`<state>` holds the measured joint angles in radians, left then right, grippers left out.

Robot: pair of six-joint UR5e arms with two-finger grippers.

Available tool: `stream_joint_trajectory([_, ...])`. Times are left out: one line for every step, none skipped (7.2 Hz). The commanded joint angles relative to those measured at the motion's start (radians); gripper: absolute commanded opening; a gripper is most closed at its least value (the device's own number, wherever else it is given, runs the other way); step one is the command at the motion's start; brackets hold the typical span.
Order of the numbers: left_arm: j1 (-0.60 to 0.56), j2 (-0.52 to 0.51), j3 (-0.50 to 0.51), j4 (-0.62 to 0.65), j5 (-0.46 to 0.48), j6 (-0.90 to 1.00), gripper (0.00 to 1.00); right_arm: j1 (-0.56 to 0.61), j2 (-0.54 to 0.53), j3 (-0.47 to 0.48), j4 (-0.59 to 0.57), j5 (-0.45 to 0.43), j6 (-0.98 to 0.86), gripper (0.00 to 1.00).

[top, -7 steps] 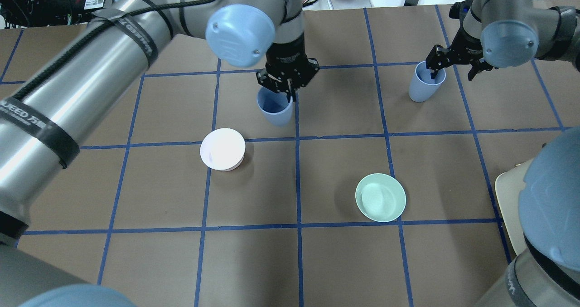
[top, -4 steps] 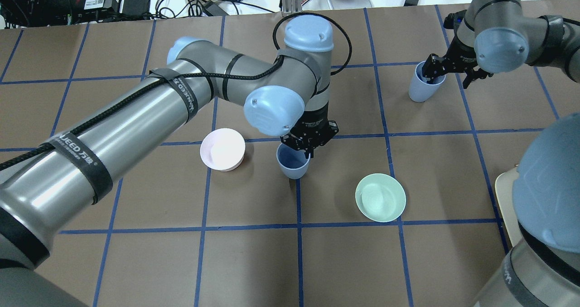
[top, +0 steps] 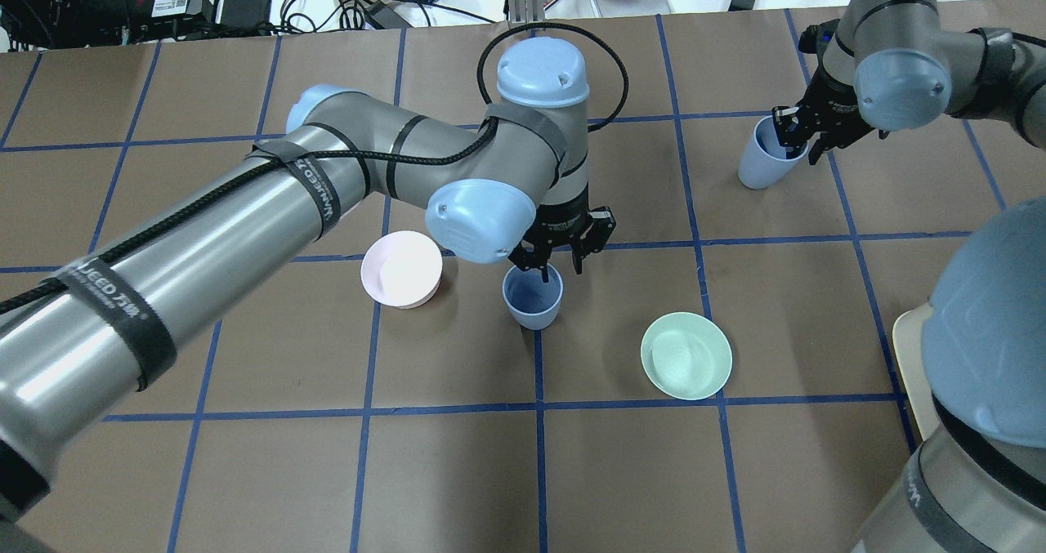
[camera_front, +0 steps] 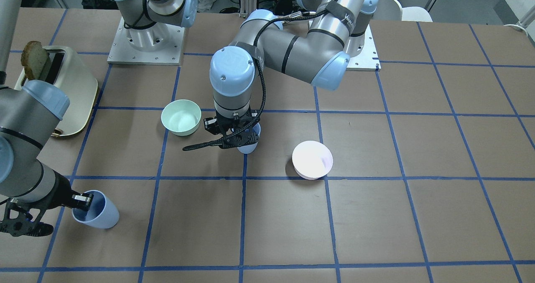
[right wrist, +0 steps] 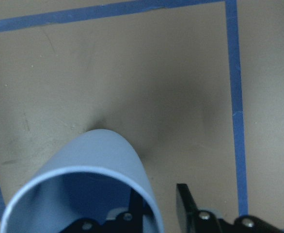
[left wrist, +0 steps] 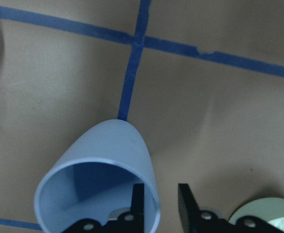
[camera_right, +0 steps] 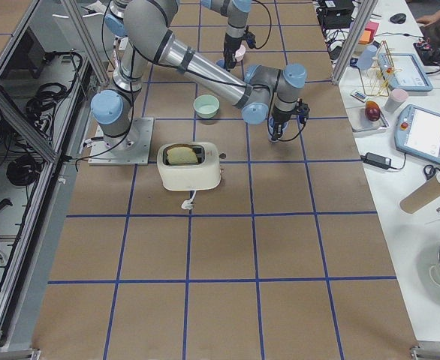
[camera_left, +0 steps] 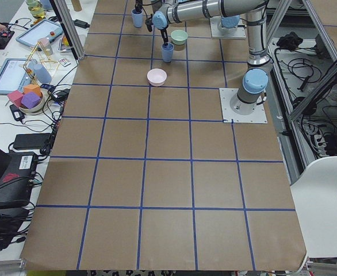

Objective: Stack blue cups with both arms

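Note:
One blue cup [top: 532,301] stands upright on the centre grid line, between the two bowls. It also shows in the left wrist view [left wrist: 103,155] and the front view [camera_front: 250,148]. My left gripper [top: 562,265] straddles its far rim, one finger inside and one outside. A gap shows beside the wall in the wrist view [left wrist: 160,196], so the gripper is open. The second blue cup [top: 758,169] stands at the far right. My right gripper [top: 801,146] straddles its rim the same way [right wrist: 159,201], with a gap at the outer finger.
A pale pink bowl [top: 401,269] sits left of the centre cup. A mint-green bowl [top: 686,355] sits to its right and nearer me. A cream toaster [camera_front: 62,90] with a slice of bread stands by my right arm's base. Cables and clutter lie past the far edge.
My left arm carried its cup from the far square to the centre line, set it down and loosened its jaws. My right gripper stayed at its cup and turned slightly.

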<state>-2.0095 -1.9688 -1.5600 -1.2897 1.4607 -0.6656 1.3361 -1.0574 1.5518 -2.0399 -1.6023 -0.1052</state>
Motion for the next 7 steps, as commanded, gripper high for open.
stream_joint_trajectory([0.119, 0.091, 0.184, -0.319, 0.003, 0.1, 1.0, 0.0, -0.024, -0.027, 0.035, -0.004, 0.004, 0.0])
stream_joint_trajectory([0.206, 0.131, 0.295, -0.505, 0.007, 0.254, 1.0, 0.008, -0.044, -0.073, 0.112, -0.002, 0.009, 0.0])
stream_joint_trajectory([0.315, 0.171, 0.335, -0.587, 0.006, 0.335, 1.0, 0.021, -0.076, -0.129, 0.233, 0.017, 0.051, 0.0])
stream_joint_trajectory([0.395, 0.221, 0.328, -0.595, 0.007, 0.477, 0.98, 0.058, -0.12, -0.177, 0.338, 0.088, 0.121, 0.0])
stream_joint_trajectory([0.414, 0.281, 0.307, -0.57, 0.003, 0.582, 0.92, 0.133, -0.153, -0.188, 0.386, 0.111, 0.233, 0.0])
stream_joint_trajectory([0.425, 0.318, 0.243, -0.363, 0.009, 0.596, 0.91, 0.228, -0.182, -0.185, 0.429, 0.111, 0.352, 0.0])
stream_joint_trajectory([0.425, 0.323, 0.112, -0.095, 0.074, 0.61, 0.96, 0.326, -0.211, -0.18, 0.498, 0.113, 0.469, 0.0])
